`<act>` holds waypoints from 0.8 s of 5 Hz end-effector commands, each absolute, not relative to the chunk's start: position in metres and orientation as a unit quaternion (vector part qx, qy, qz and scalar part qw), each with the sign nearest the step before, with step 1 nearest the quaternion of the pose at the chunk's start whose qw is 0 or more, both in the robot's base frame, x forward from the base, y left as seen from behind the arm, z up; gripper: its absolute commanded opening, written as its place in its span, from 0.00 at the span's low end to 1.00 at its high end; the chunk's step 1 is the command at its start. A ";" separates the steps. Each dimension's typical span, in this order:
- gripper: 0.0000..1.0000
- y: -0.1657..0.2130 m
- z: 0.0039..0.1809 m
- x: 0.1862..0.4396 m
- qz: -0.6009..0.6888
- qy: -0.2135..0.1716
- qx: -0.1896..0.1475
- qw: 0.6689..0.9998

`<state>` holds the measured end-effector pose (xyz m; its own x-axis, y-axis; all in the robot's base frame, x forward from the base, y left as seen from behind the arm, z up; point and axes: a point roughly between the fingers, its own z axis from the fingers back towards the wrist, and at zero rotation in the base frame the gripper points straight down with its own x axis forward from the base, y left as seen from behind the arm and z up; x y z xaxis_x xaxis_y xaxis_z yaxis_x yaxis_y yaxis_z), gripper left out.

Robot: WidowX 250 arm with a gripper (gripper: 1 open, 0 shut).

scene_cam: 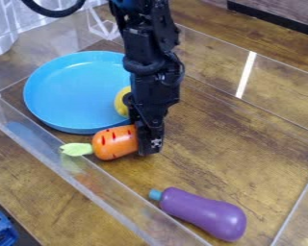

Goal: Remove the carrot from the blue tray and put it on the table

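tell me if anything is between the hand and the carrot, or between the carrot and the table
Nothing visible. The hand is already down on the carrot, which is held just off the blue tray and looks to be a little above the table. The lemon and eggplant sit clear of it.

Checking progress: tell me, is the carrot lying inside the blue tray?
No, the carrot is held a little above the table, just outside the blue tray's rim.

We see the hand (150,144) pointing down, its fingers around the carrot (115,143), which is held just above the desk (246,135) beside the blue tray (64,91). A purple eggplant (203,212) lies well apart from the tray.
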<state>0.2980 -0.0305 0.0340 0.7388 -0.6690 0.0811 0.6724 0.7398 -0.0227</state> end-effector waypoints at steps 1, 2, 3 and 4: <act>0.00 -0.036 0.059 0.303 -0.368 -0.072 -0.020 0.927; 0.00 -0.037 0.064 0.301 -0.372 -0.077 -0.023 0.925; 0.00 -0.039 0.067 0.297 -0.367 -0.082 -0.025 0.926; 0.00 -0.039 0.086 0.300 -0.378 -0.081 -0.028 0.922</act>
<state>0.2896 -0.0351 0.0626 0.7180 -0.6877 0.1073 0.6943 0.7185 -0.0412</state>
